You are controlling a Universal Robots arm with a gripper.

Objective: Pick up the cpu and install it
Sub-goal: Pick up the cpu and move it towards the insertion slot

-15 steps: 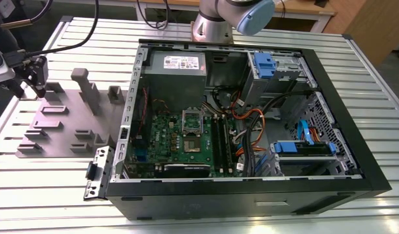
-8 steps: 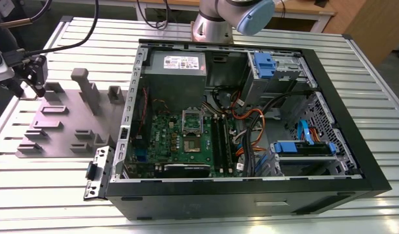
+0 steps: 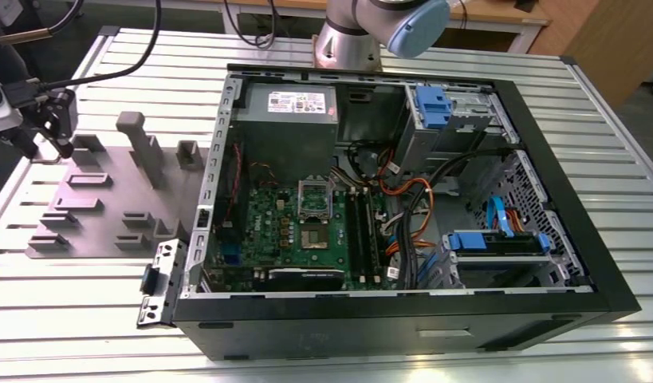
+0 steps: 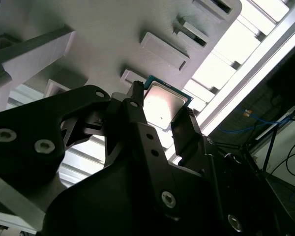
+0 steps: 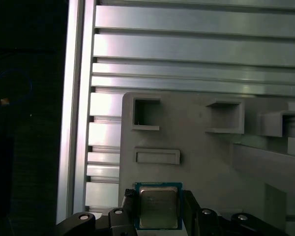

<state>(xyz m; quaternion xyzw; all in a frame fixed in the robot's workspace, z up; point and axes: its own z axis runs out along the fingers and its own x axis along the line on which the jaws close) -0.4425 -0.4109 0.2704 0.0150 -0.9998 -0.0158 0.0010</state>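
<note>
Small square cpu, silvery metal lid, green rim, sits flat between the jaws of the gripper, lid facing the wrist; square, no long axis. Jaws narrowly apart, clamped on two opposite edges. Grey plastic holder plate just below the gripper; ribbed aluminium bench beyond.

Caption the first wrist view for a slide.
The gripper clamps the cpu by two opposite edges at the grey holder plate, slatted aluminium table beyond.
</note>
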